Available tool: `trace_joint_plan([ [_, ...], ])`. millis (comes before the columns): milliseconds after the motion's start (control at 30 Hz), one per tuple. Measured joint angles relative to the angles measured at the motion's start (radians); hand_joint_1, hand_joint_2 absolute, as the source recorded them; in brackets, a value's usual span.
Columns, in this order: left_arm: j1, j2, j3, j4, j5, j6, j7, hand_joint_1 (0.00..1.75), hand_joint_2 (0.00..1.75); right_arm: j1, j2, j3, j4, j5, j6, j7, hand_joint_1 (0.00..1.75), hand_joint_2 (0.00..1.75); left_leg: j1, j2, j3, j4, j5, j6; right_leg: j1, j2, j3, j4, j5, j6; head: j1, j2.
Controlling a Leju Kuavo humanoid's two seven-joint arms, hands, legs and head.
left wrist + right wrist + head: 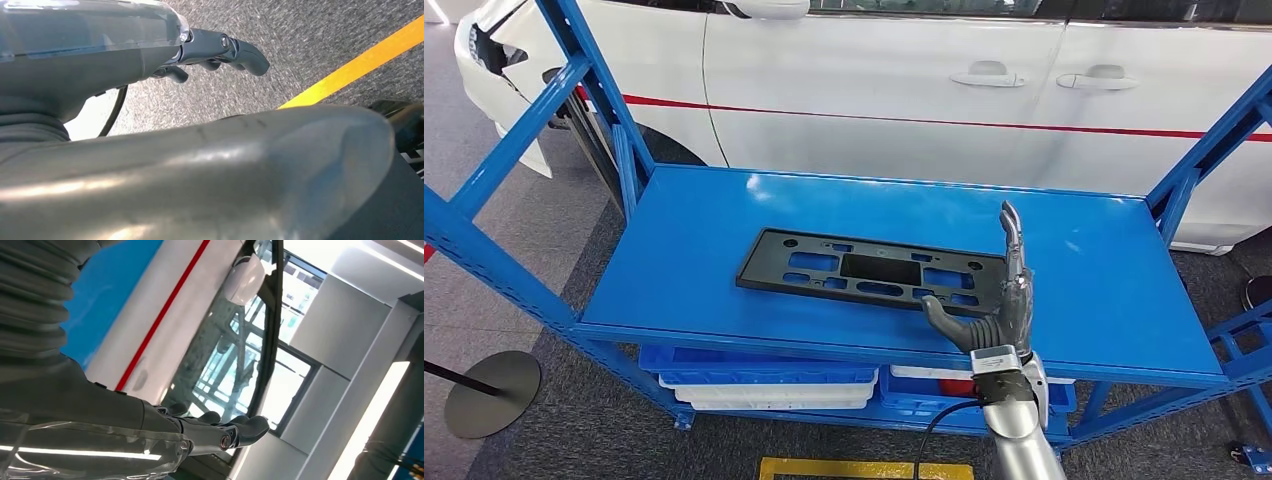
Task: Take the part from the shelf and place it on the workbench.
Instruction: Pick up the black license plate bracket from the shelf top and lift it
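Flat black part [871, 271] lies mid-shelf, nearer the front edge of the blue shelf [1114, 290]. Right hand [1004, 300] is over the part's right end, fingers straight and apart, thumb out, holding nothing. Left hand [220, 50] hangs over grey floor, fingers open, nothing in them. Risk: part is thin and flat on the shelf, so fingers may fail to get under it, push it sideways, or tilt it off the front edge.

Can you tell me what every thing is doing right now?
black part: lying flat on the blue shelf, not held.
right hand: open, fingers straight, at the part's right end.
left hand: hanging over the floor, empty, fingers open.
white car: doors closed.
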Motion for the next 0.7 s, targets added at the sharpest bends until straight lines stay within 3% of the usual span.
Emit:
trace_joint_plan([
  [167,-0.006,0.000,-0.010,0.000,-0.010,-0.008,0.002,0.00,0.00,-0.040,-0.044,0.130,0.033,0.141,-0.215,0.000,0.00,1.75,0.000,0.000,0.000,0.000,0.000,0.000,0.000,0.000,0.000,0.000,0.000,0.000,0.000,0.000],
  [333,-0.014,0.000,-0.013,0.000,-0.023,-0.014,0.004,0.00,0.00,-0.068,-0.066,0.239,0.089,0.266,-0.338,0.000,0.00,1.75,0.000,0.000,0.000,0.000,0.000,0.000,0.000,0.000,0.000,0.000,0.000,0.000,0.000,0.000],
  [700,-0.021,0.000,-0.016,0.000,-0.040,-0.020,0.009,0.00,0.00,-0.074,-0.067,0.296,0.142,0.583,-0.363,0.000,0.00,1.75,0.000,0.000,-0.001,0.000,0.000,0.000,0.000,0.000,-0.001,0.000,0.000,0.000,0.000,0.000],
])
